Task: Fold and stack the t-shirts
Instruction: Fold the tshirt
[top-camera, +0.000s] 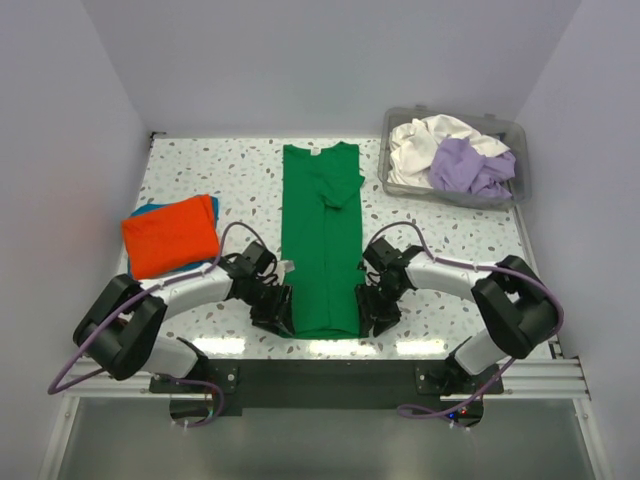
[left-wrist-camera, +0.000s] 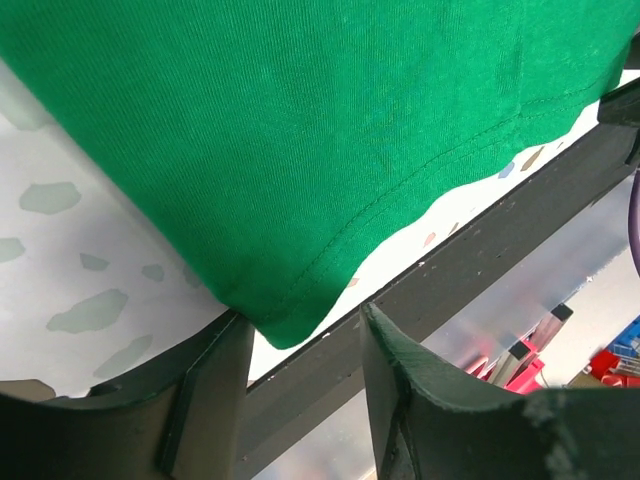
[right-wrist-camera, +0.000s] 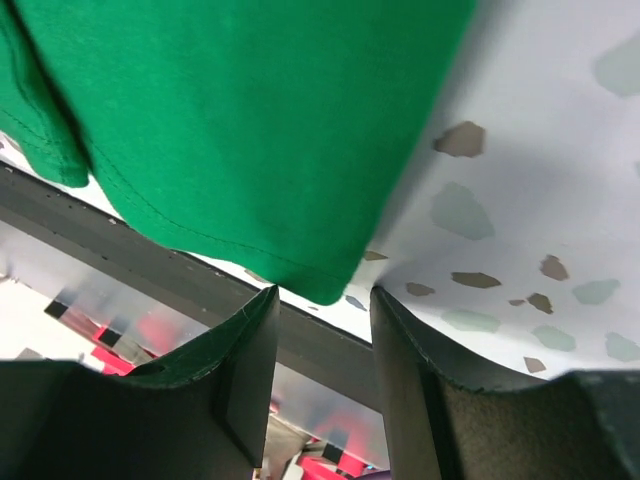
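From above, the green t-shirt (top-camera: 320, 240) lies flat down the middle of the speckled bench (top-camera: 200, 170). It is folded lengthwise into a long narrow strip, collar near the far edge and hem at the near edge. Bare bench shows on both long sides of the strip. The left claw (top-camera: 275, 310) sits at the hem's left corner and the right claw (top-camera: 378, 310) at its right corner, both close to the near edge. Toward the left edge, an orange t-shirt (top-camera: 170, 236) is folded into a neat rectangle on top of a blue t-shirt (top-camera: 150, 209) (only a sliver of blue peeks out). In the far right corner a clear plastic bin (top-camera: 452, 199) holds a crumpled white t-shirt (top-camera: 425, 140) and a lavender t-shirt (top-camera: 465, 165).

From the left wrist, the left claw (left-wrist-camera: 300, 330) is spread. Its dark, blunt fingers (left-wrist-camera: 210, 390) flank the rounded hem corner of the green t-shirt (left-wrist-camera: 330, 130), a fine knit with a stitched hem line. The bench's near edge meets a dark rail (left-wrist-camera: 480, 250).

From the right wrist, the right claw (right-wrist-camera: 323, 300) is likewise spread, the green t-shirt's (right-wrist-camera: 250, 110) other hem corner just at the gap. Speckled bench (right-wrist-camera: 540, 150) lies open to the right, and the rail (right-wrist-camera: 100, 230) crosses below.
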